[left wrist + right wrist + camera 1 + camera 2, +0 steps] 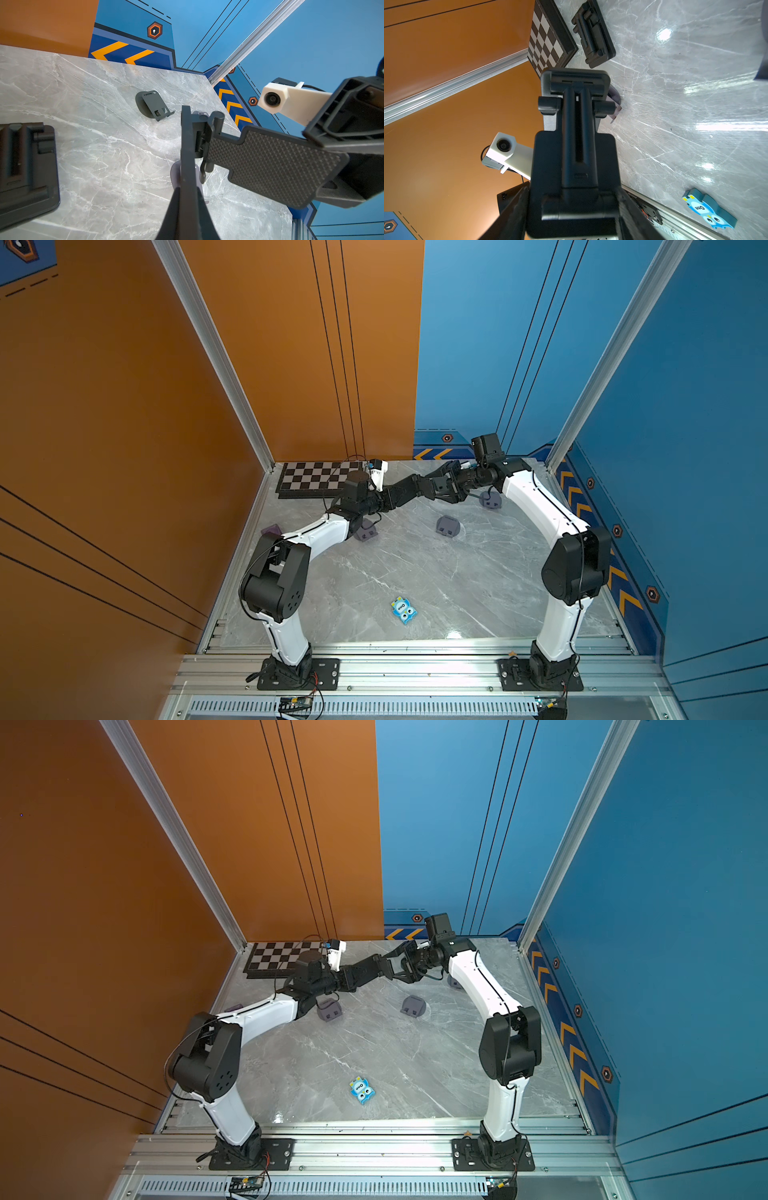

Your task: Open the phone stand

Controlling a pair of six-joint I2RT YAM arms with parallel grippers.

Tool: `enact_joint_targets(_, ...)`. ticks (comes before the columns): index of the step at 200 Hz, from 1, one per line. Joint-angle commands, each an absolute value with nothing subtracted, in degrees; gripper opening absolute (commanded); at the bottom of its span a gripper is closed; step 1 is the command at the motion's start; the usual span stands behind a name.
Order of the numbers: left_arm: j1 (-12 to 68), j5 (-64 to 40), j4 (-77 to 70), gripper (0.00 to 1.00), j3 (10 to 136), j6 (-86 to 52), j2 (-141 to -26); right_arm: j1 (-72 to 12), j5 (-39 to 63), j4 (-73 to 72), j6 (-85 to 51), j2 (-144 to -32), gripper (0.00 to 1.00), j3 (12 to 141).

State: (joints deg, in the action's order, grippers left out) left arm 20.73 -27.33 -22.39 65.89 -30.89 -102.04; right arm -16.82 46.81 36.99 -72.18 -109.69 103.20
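Seemingly stiff, light plastic: left pincer (188, 191) is pinching the phone stand (270, 164) by its thin plate, right pincer (573, 193) is clamping its other plate.

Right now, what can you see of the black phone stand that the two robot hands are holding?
The phone stand is dark matte plastic: two flat plates joined by a round hinge, one with a bumpy grip pad. It is up off the marble table, partly unfolded. The left gripper pinches one plate, the right gripper the other.
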Motion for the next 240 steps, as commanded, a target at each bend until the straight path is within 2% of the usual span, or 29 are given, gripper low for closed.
enact_joint_targets(1, 17.52, -24.06, -20.34, 0.00, 65.43, -31.21, -100.04, -15.11, 46.22, 38.58, -71.47, -108.41, 0.42, 103.71)
enact_joint_targets(14, 17.89, -24.48, -20.30, 0.00, 65.74, -30.94, -99.93, -15.53, 46.59, 38.96, -70.05, -108.98, 0.46, 104.24)
enact_joint_targets(29, 18.43, -24.94, -20.37, 0.00, 66.09, -30.36, -99.54, -15.73, 46.84, 40.29, -66.88, -109.81, 0.57, 106.01)
enact_joint_targets(35, 18.67, -25.17, -20.34, 0.00, 66.11, -29.88, -99.29, -15.78, 46.89, 40.81, -64.94, -110.26, 0.64, 107.05)
enact_joint_targets(44, 19.06, -25.09, -20.24, 0.00, 65.86, -29.08, -98.91, -15.80, 46.49, 42.11, -61.67, -110.65, 0.82, 108.87)
enact_joint_targets(50, 19.31, -25.01, -20.23, 0.00, 65.61, -28.68, -98.46, -15.77, 46.13, 42.88, -59.61, -110.78, 0.91, 110.02)
enact_joint_targets(65, 19.59, -25.23, -20.13, 0.00, 65.00, -27.75, -97.68, -15.85, 45.14, 44.40, -55.37, -110.92, 1.00, 112.68)
enact_joint_targets(96, 20.38, -25.88, -15.28, 0.00, 65.89, -22.85, -96.36, -15.92, 43.00, 49.07, -47.98, -111.75, 1.00, 115.89)
enact_joint_targets(125, 21.63, -26.48, -3.70, 0.00, 70.80, -13.05, -96.06, -16.42, 40.05, 53.99, -40.26, -112.44, 0.99, 118.25)
enact_joint_targets(144, 23.46, -22.74, 7.34, 0.00, 75.26, -3.86, -96.25, -16.88, 37.30, 59.20, -34.49, -113.41, 0.97, 121.55)
enact_joint_targets(162, 25.16, -16.52, 10.28, 0.00, 75.63, 3.29, -94.86, -17.39, 34.91, 63.35, -29.12, -114.04, 0.95, 123.30)
enact_joint_targets(180, 27.28, -8.93, 14.41, 0.00, 75.41, 11.30, -93.18, -17.69, 32.89, 66.25, -24.86, -114.26, 0.90, 123.42)
enact_joint_targets(202, 28.80, -5.40, 15.73, 0.00, 74.08, 19.40, -91.36, -17.84, 32.29, 67.52, -22.36, -114.16, 0.78, 122.08)
enact_joint_targets(221, 28.06, -6.76, 15.73, 0.00, 72.91, 21.23, -89.88, -19.03, 32.14, 67.59, -21.31, -113.96, 0.67, 120.56)
enact_joint_targets(240, 27.60, -8.72, 15.66, 0.00, 72.44, 22.12, -88.95, -21.07, 31.02, 67.50, -20.02, -113.70, 0.62, 118.65)
